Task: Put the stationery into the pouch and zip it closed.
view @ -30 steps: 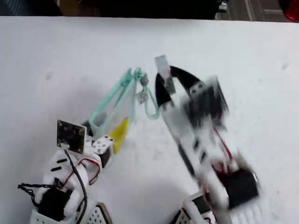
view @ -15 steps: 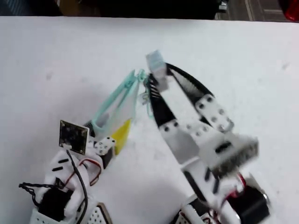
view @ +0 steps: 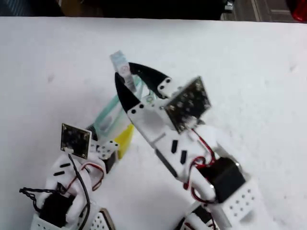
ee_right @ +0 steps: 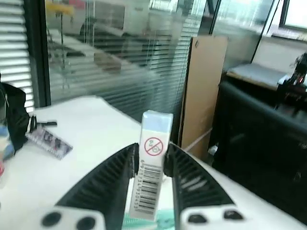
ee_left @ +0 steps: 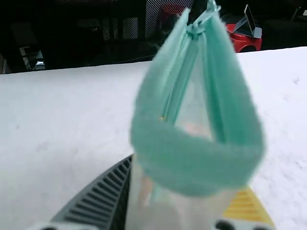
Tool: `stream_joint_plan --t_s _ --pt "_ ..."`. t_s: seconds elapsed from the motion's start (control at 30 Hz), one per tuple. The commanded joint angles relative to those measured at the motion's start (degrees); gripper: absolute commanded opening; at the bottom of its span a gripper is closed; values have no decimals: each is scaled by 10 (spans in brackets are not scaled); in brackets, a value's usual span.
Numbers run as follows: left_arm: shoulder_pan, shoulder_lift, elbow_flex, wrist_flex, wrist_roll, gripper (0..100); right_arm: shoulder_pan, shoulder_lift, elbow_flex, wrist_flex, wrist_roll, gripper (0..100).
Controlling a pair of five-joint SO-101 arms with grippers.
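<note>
White table point(view: 249, 62); the right gripper point(view: 123, 72) is clamped on a small white eraser point(ee_right: 154, 143) with a barcode label, holding it upright just over the far end of the pouch point(view: 108, 117); the left gripper point(ee_left: 187, 191) pinches the near end of this clear, teal-edged pouch; its zip gapes open.
</note>
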Motion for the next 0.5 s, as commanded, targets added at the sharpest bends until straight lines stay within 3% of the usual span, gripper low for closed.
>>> stream_joint_plan --t_s 0.0,0.2,0.37,0.47 --pt "10 1 2 -2 -5 229 -7 2 28 -2 -4 17" --pt "10 1 2 -3 -4 232 -12 2 105 -75 -1 17" --pt "10 1 2 -3 -4 233 -65 3 142 -116 2 17" --pt "11 1 2 -3 -4 233 -81 11 144 -144 48 17"
